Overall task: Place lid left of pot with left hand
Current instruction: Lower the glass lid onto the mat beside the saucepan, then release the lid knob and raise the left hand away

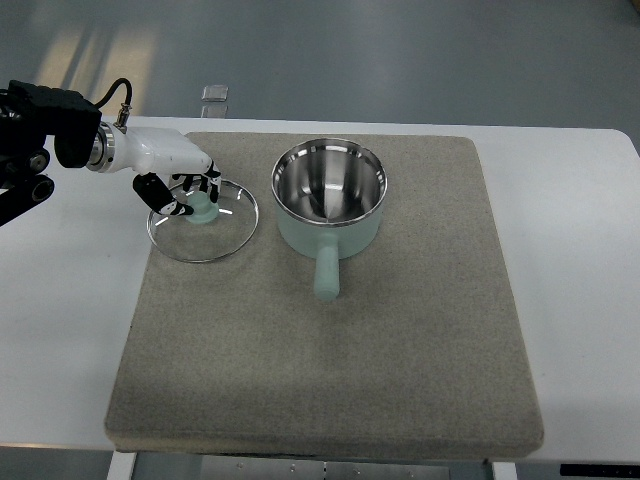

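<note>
A glass lid (215,233) with a metal rim and a pale green knob (203,211) lies on the grey mat (400,350), just left of the pot. The pale green pot (330,190) stands open with a shiny steel inside, its handle (327,272) pointing toward the near edge. My left hand (190,192) comes in from the left edge and sits over the lid, its fingers curled around the knob. The lid looks to rest flat on the mat. The right arm is out of view.
The mat lies on a white table (70,330). A small clear object (215,93) sits at the table's far edge behind the mat. The grey floor shows beyond the table.
</note>
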Controlling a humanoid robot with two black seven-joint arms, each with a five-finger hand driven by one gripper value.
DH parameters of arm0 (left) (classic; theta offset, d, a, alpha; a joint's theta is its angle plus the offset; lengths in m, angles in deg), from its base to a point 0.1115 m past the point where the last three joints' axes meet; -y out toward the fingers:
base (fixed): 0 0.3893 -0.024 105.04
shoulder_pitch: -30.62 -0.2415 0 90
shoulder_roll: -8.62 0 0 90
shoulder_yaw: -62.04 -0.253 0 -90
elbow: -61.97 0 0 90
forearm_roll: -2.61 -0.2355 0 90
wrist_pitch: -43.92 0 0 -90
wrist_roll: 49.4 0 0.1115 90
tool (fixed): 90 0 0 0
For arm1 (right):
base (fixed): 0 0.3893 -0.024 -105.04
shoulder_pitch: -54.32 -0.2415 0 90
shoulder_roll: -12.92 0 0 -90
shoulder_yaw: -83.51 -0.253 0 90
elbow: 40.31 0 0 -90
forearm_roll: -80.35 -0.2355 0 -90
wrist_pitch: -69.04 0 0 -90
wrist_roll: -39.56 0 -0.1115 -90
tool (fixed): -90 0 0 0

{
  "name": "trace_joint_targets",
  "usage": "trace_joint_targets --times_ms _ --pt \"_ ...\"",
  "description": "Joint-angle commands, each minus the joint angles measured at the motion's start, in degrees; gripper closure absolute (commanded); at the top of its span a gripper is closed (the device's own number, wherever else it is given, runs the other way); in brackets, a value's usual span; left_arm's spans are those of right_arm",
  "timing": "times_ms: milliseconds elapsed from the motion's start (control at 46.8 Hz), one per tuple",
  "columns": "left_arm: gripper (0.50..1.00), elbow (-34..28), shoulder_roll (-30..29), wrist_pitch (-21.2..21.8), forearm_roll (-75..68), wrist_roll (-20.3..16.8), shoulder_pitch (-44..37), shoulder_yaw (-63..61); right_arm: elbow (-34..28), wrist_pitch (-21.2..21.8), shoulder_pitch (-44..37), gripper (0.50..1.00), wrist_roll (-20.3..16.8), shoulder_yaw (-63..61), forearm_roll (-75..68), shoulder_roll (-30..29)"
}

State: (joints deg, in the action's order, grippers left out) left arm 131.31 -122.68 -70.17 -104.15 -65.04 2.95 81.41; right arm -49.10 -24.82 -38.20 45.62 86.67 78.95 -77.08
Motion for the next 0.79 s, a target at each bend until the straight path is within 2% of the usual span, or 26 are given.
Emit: trace_joint_targets --times_ms 0,64,128,192,385,769 --pt "0.718 0.0 -0.1 0.0 1.5 0.0 0.0 0.0 0.0 0.0 0.0 0.577 0.0 0.0 0.0 0.0" --pt "0.632 0.0 -0.1 0.0 2.3 0.0 0.0 0.0 0.0 0.0 0.1 0.579 0.0 0.0 0.0 0.0" --pt "0.611 0.0 -0.1 0.0 3.1 0.0 0.0 0.0 0.0 0.0 0.1 0.579 0.0 0.0 0.0 0.0" --pt "0.515 0.0 -0.2 0.0 4.2 0.0 0.0 0.2 0.0 0.0 0.0 0.579 0.0 0.0 0.0 0.0" --pt "0.508 -0.8 -0.9 1.2 12.7 0.1 0.0 0.6 0.0 0.0 0.1 0.579 0.0 0.0 0.0 0.0" --pt "0.506 -5.9 -1.9 2.7 45.2 0.1 -2.5 0.8 0.0 0.0 0.1 0.579 0.0 0.0 0.0 0.0"
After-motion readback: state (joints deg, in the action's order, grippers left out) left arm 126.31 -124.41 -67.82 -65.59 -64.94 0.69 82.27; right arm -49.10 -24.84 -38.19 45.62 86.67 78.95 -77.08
